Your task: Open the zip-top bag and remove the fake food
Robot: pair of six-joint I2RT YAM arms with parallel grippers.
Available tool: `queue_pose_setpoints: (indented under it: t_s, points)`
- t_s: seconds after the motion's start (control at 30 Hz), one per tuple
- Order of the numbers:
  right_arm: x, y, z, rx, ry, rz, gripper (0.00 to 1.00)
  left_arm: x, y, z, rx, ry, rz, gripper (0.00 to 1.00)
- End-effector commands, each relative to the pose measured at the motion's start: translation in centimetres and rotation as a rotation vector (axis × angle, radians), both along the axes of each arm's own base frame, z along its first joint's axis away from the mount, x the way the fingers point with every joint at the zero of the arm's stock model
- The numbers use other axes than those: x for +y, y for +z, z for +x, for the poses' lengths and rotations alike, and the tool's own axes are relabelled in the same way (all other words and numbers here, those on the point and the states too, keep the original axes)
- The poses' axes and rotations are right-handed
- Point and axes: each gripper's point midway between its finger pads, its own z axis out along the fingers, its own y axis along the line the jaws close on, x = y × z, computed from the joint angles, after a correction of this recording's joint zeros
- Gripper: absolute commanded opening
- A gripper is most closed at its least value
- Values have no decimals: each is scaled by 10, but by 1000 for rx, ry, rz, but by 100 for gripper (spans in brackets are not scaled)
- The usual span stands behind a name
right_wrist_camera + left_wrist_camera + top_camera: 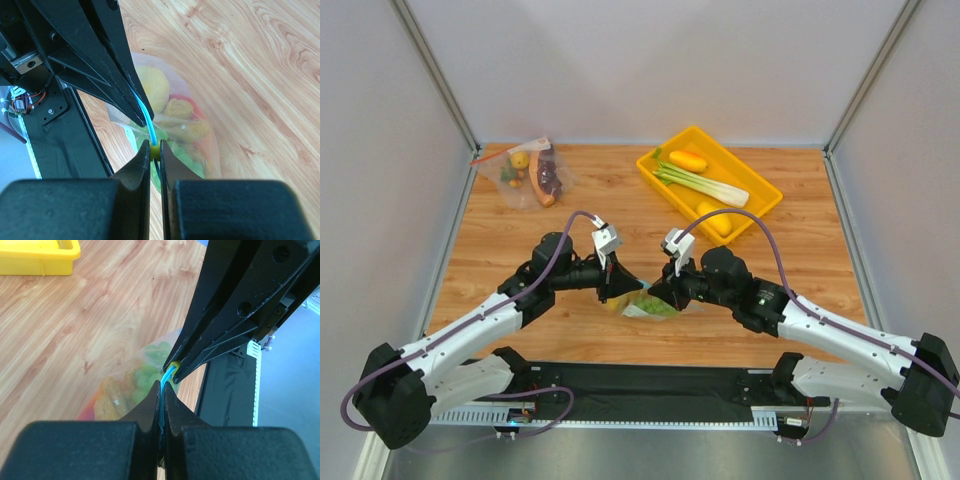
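Note:
The zip-top bag hangs just above the table's near middle, held between both arms. My left gripper is shut on the light-blue zip strip. Facing it tip to tip, my right gripper is shut on the small yellow slider on that same strip. Through the clear plastic the fake food shows: a round yellow piece, a lumpy orange one, a red-orange bit and green grapes. In the top view the left gripper and right gripper meet over the bag's mouth.
A yellow tray at the back right holds a long green-white leek and orange-yellow pieces. Another clear bag with a red-orange strip lies at the back left. The black base rail runs along the near edge.

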Motion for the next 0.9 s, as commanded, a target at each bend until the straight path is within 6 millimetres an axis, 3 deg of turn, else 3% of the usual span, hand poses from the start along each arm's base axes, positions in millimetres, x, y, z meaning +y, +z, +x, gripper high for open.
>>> queue_pose_setpoints:
  t_s: [0.0, 0.3, 0.63, 0.87]
  points:
    - [-17, -7, 2, -4, -44, -64, 2, 9, 13, 17, -89, 93, -9, 0]
    - [-28, -14, 0, 3, -68, -90, 2, 22, 20, 27, -127, 196, -2, 0]
    - [-35, -23, 0, 11, -88, -127, 2, 30, 14, 33, -127, 244, 20, 0]
    - [-35, -27, -1, 21, -84, -136, 5, 26, 14, 30, -122, 205, 8, 0]
